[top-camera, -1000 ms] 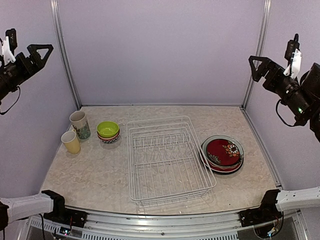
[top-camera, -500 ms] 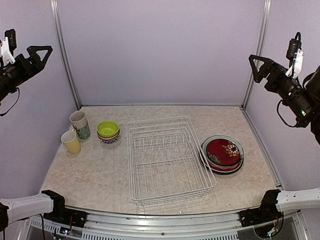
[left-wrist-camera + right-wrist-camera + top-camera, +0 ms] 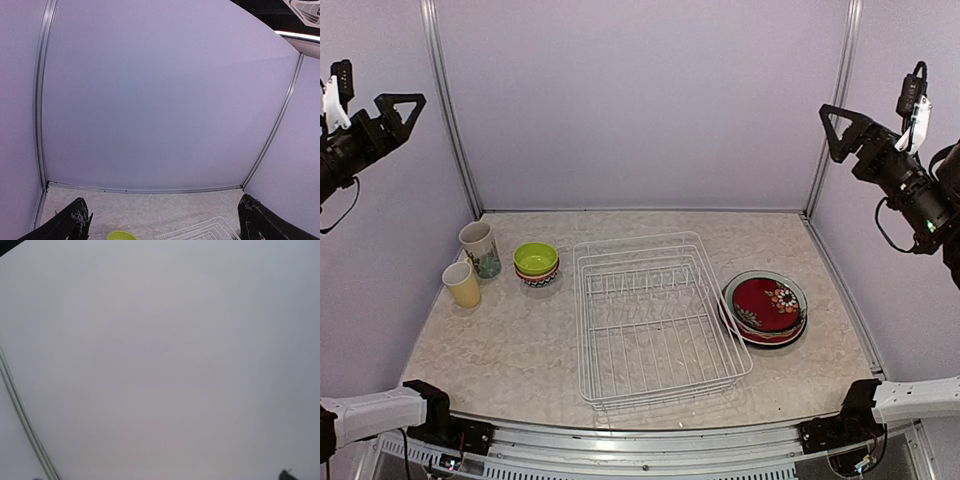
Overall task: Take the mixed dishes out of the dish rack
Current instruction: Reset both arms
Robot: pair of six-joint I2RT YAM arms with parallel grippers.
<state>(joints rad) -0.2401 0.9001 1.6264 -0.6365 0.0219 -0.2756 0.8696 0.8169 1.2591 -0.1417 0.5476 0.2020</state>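
The white wire dish rack point(image 3: 582, 330) stands empty at the table's middle; its far corner shows in the left wrist view point(image 3: 200, 233). A lime green bowl point(image 3: 536, 258) tops a stack of patterned bowls left of the rack and shows in the left wrist view point(image 3: 121, 235). A yellow cup point(image 3: 462, 284) and a cream-teal mug point(image 3: 479, 248) stand further left. A red floral plate point(image 3: 765, 303) tops a plate stack right of the rack. My left gripper point(image 3: 408, 103) is open and empty, high at the left wall. My right gripper point(image 3: 832, 120) is open and empty, high at the right wall.
Pale purple walls with metal corner posts point(image 3: 448, 110) enclose the table on three sides. The right wrist view shows only wall and one fingertip point(image 3: 285, 474). The arm bases point(image 3: 430, 408) sit at the near edge.
My right gripper has drifted slightly up and to the right. My left gripper has barely moved. The dishes and rack have not moved.
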